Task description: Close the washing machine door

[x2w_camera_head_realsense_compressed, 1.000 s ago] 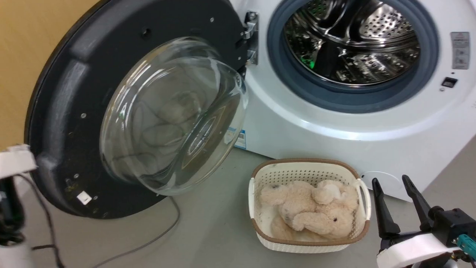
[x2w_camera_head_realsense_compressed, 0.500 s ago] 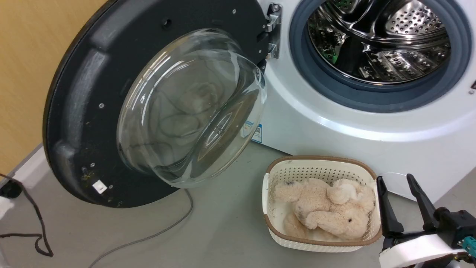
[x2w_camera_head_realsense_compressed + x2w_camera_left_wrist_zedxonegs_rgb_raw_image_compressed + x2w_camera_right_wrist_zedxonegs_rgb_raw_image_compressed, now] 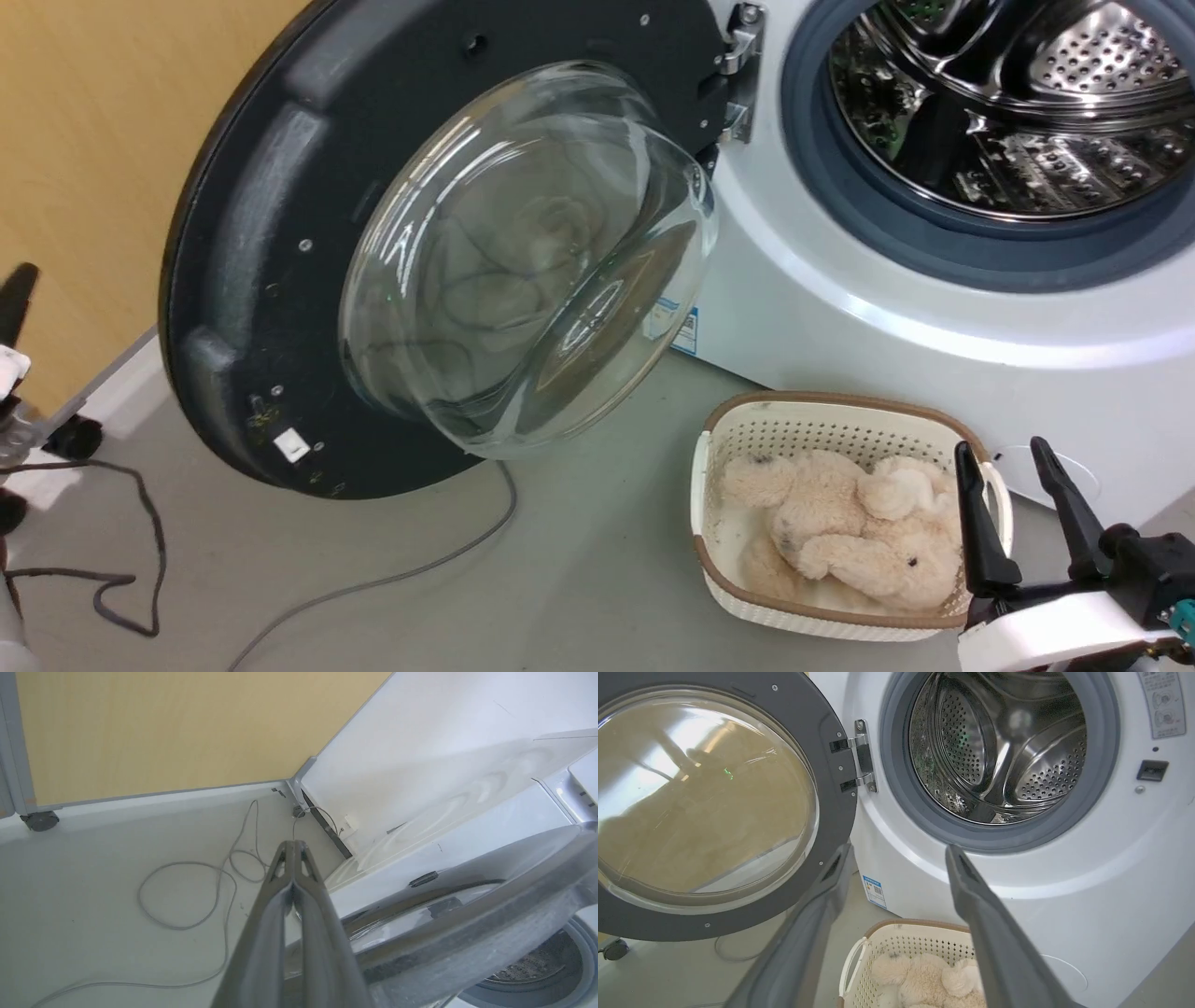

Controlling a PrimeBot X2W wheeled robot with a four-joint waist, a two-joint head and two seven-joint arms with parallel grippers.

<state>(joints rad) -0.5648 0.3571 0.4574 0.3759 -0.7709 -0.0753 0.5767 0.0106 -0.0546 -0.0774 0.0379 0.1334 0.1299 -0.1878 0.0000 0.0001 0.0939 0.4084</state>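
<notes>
Door: the washing machine door (image 3: 271,233) stands wide open, hinged left of the drum mouth, its rim low over the floor (image 3: 579,579).
Room: open floor before the door, crossed by a grey cable (image 3: 392,581); a basket (image 3: 840,403) with a plush toy (image 3: 840,532) sits just beside the washing machine (image 3: 840,327).
Left tool (image 3: 293,845): fingers pressed together, empty, near the door's rim.
Right tool (image 3: 1000,448): spread wide, empty, over the basket's right edge.

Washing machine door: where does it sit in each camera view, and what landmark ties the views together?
Head view: washing machine door fills the left and centre, swung open.
Left wrist view: door edge-on at lower right, right of the shut left end effector.
Right wrist view: door at the left, glass facing the camera.
Shared landmark: the steel drum.
</notes>
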